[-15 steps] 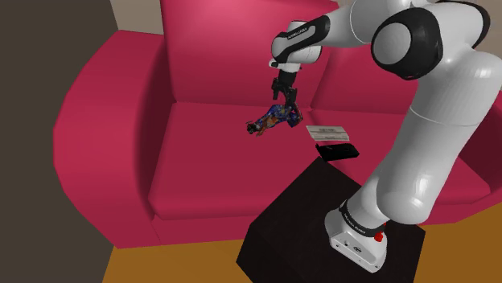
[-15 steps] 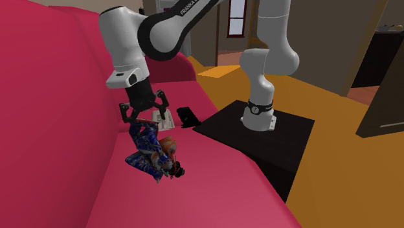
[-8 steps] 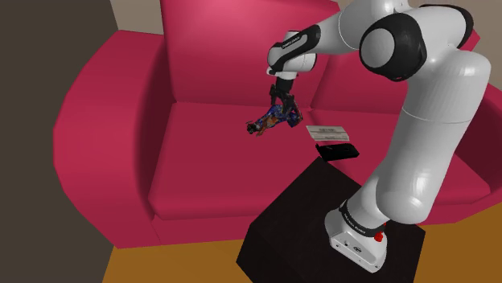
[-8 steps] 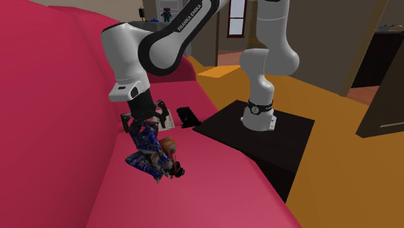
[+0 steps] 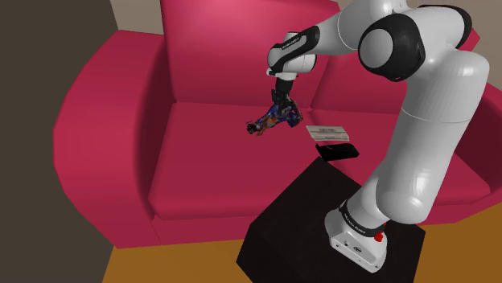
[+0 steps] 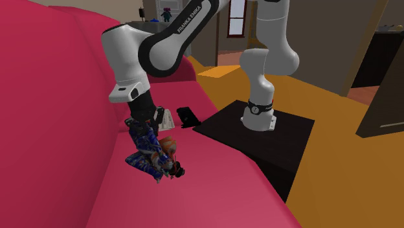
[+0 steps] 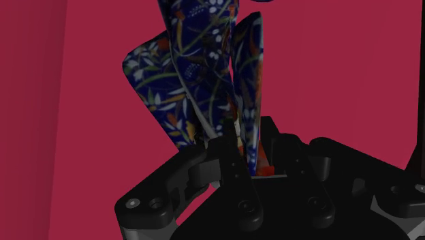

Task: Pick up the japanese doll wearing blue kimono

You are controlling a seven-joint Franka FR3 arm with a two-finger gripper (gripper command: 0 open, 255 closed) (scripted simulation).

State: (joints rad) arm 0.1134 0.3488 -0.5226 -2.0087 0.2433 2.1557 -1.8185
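The gripper (image 7: 248,160) has its two black fingers drawn in tight on the hem of the doll (image 7: 197,75), with the dark blue flowered cloth pinched between them and the rest of the kimono running away from the fingers over the crimson sofa (image 7: 340,82). In the second exterior view, the gripper (image 6: 144,120) sits left of centre, pointing down, and the doll (image 6: 155,152) lies slanted just below it. Its dark-haired head is lowest and close against the seat cushion, though we cannot tell whether it touches. In the shoulder view, the gripper (image 5: 282,100) stands a little above centre, and the doll (image 5: 269,119) stretches from it down and to the left over the seat of the sofa (image 5: 209,169). Just to the right of the doll on the same seat lie a white leaflet (image 5: 328,130) and, below it in the frame, a flat black object (image 5: 338,150). The two are close together and apart from the doll. The black stand (image 5: 298,221) fills the lower right of that view and carries the white arm (image 5: 426,120), which rises and bends back to the left. An orange floor (image 6: 349,162) spreads across the right half of the second exterior view behind the stand (image 6: 285,139).
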